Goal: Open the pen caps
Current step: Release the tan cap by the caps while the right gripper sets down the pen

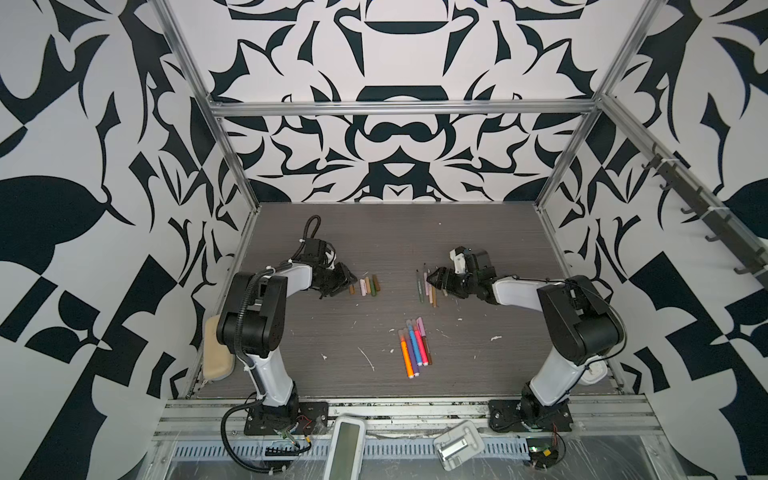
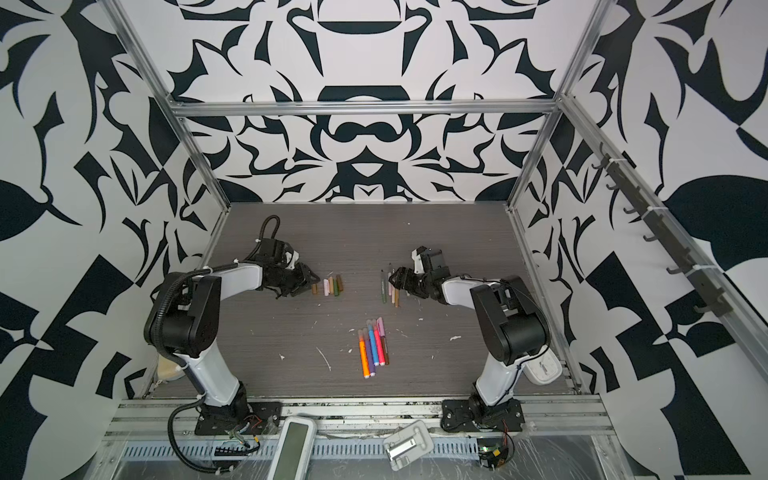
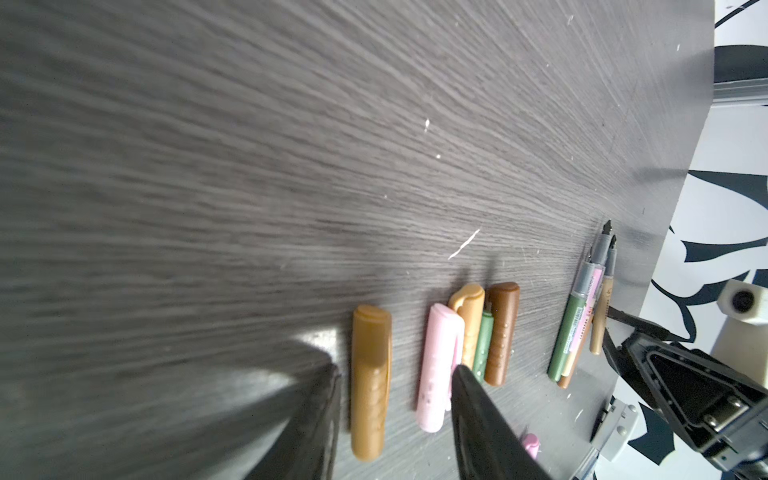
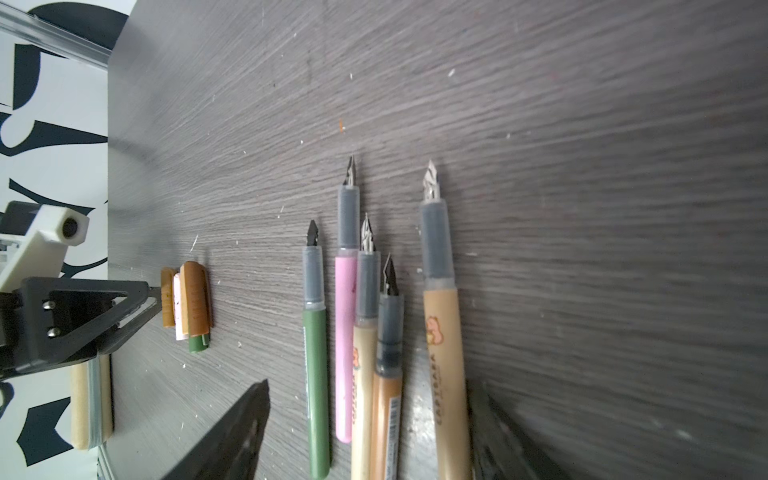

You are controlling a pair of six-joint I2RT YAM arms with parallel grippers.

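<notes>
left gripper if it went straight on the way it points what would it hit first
Probably the ochre cap, lying on the table right between the fingers of the open left gripper. The pink cap beside it sits at one fingertip and might be clipped too; depth is unclear.

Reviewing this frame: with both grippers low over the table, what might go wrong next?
1. The left gripper stands open astride the ochre cap, one finger close to the pink cap; pulling away could knock the round caps rolling.
2. The right gripper is open low over the uncapped pens; the tan pen lies by a finger, so a sideways move might drag it and smear its bare nib.
</notes>
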